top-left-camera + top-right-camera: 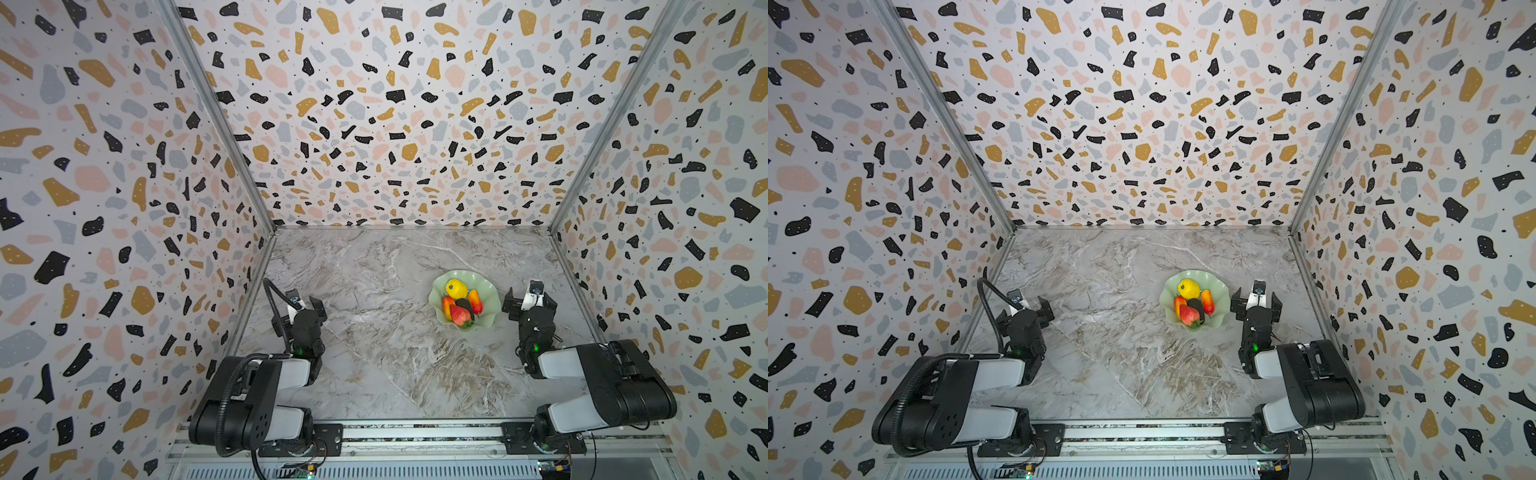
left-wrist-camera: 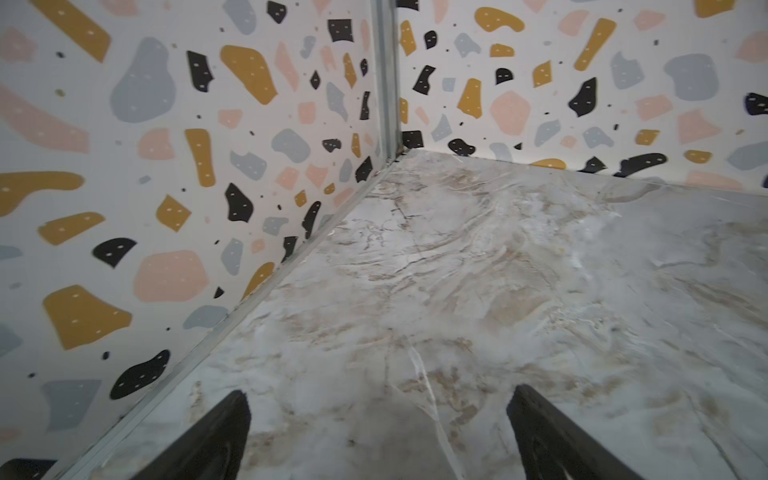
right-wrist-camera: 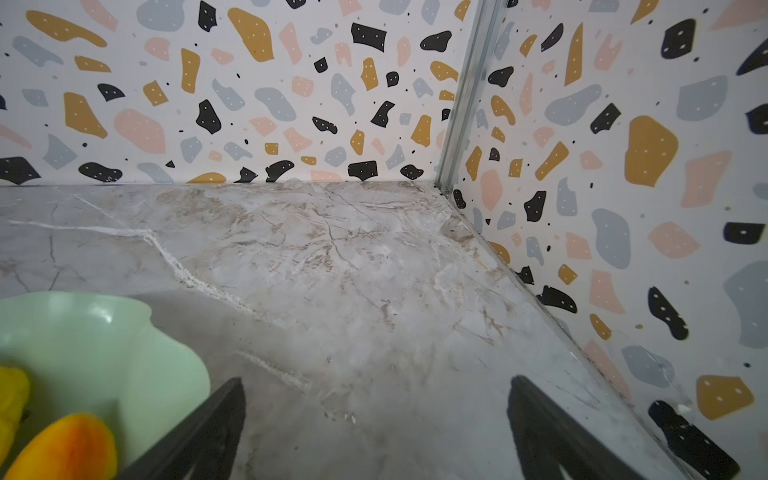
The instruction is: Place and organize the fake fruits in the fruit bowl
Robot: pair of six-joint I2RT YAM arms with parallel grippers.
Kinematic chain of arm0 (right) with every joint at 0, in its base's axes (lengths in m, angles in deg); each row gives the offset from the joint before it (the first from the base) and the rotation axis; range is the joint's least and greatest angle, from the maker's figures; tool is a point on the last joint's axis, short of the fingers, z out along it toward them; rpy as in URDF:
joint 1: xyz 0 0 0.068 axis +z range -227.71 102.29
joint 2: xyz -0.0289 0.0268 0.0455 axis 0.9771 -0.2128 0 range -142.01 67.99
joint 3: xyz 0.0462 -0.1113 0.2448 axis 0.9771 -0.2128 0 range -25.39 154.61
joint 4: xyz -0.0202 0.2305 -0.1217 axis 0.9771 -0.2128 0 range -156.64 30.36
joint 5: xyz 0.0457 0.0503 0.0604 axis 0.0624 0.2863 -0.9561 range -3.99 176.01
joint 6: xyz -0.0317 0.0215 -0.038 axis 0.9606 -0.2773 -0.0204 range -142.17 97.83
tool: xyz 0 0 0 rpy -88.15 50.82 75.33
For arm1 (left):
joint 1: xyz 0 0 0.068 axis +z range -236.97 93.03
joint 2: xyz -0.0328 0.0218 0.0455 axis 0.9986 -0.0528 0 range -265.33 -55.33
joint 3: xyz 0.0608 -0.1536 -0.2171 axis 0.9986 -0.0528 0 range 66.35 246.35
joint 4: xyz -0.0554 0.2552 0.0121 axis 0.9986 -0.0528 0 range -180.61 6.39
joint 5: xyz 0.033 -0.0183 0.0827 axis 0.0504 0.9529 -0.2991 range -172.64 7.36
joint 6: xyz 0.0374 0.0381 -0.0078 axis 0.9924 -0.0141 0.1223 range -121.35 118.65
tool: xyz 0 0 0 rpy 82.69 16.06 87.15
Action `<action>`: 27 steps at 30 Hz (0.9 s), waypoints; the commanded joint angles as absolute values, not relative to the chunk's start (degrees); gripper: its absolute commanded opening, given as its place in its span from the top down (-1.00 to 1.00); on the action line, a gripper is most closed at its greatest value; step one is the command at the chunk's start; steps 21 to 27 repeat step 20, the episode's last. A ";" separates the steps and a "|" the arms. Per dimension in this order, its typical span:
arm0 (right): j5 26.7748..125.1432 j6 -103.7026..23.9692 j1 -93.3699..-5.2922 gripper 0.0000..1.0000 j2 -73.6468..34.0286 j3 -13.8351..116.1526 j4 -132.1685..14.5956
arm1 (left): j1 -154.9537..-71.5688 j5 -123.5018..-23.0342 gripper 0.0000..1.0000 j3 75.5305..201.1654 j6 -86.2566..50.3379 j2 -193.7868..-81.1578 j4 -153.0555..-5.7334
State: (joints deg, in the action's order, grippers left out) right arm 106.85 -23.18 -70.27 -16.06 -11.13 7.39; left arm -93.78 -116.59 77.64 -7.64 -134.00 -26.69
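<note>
a marble-look table (image 1: 374, 270) sits inside a booth with speckled terrazzo walls (image 1: 395, 124), seen from above. a pale green bowl (image 1: 478, 279) with a wavy rim stands on the table, right of centre, in both top views (image 1: 1219, 286).

all five fake fruits lie in the bowl, bunched together and touching. the yellow fruit (image 1: 455, 288) is at the far side. the dark oval (image 1: 465, 306) lies in the middle. the left red-yellow fruit (image 1: 447, 306) and right red-yellow fruit (image 1: 475, 301) flank it. the strawberry (image 1: 459, 315) is at the near side, partly over the dark oval.

the right gripper (image 1: 528, 297) is just beside the bowl's right edge, not touching it. in the right wrist view its two dark fingers (image 3: 216, 415) are spread wide with only bare table between them, holding nothing. that view catches the bowl's rim (image 3: 124, 332) and a red-yellow fruit (image 3: 66, 449) beside one finger.

the left gripper (image 1: 305, 301) is at the left side of the table, well apart from the bowl. in the left wrist view its fingers (image 2: 224, 428) are also spread wide over bare marble, empty, facing a corner of the booth.
</note>
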 commanded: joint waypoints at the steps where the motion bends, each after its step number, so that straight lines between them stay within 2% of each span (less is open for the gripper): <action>1: 97.57 -24.70 -72.57 -0.98 -15.37 -11.89 6.76 | -94.54 -113.22 -0.99 74.19 -5.03 -136.45 -9.62; 2: 95.39 -24.65 -73.54 -0.98 -17.31 -14.78 14.33 | -94.62 -113.81 -0.99 72.98 -4.39 -138.39 -4.30; 3: 96.11 -23.74 -73.02 -0.98 -19.14 -16.34 21.19 | -94.62 -113.74 -0.99 73.76 -4.68 -137.78 -7.64; 4: 96.52 -23.71 -72.75 -0.98 -18.32 -15.61 18.11 | -94.54 -113.37 -0.99 75.34 -5.22 -135.39 -14.58; 6: 96.91 -23.94 -72.50 -0.98 -16.69 -14.38 12.14 | -94.62 -113.48 -0.99 74.62 -5.00 -135.89 -11.74; 27: 97.88 -23.48 -71.91 -0.98 -17.23 -14.31 13.00 | -94.71 -113.36 -0.99 74.96 -5.03 -135.10 -13.72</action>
